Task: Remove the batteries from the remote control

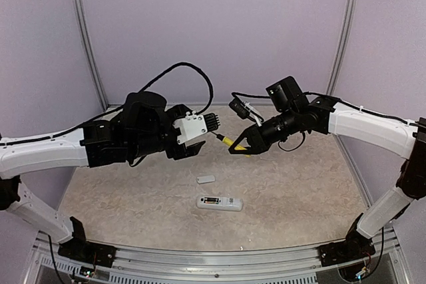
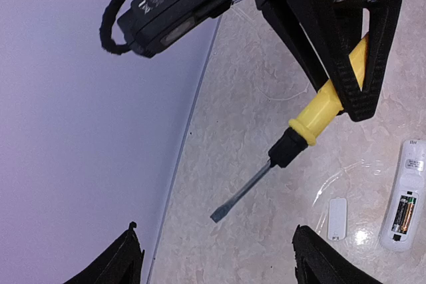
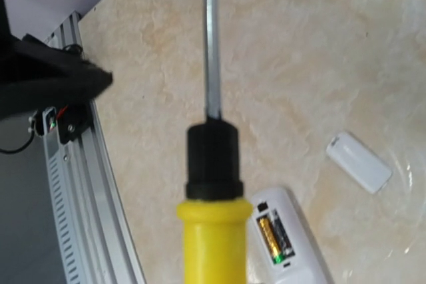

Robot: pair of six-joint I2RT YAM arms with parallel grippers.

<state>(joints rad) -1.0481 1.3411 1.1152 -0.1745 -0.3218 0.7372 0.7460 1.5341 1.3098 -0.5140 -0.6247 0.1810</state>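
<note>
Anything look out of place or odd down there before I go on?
Nothing is damaged or spilled. The cover lies loose on the table, apart from the remote control, whose compartment stands open with a battery showing inside. The right arm's fingers hold the screwdriver in the air.

The cover (image 1: 206, 179) lies on the table (image 1: 299, 184) just behind the remote (image 1: 219, 203). The screwdriver (image 1: 229, 141) in my right gripper (image 1: 241, 147) hangs above, further back.
</note>
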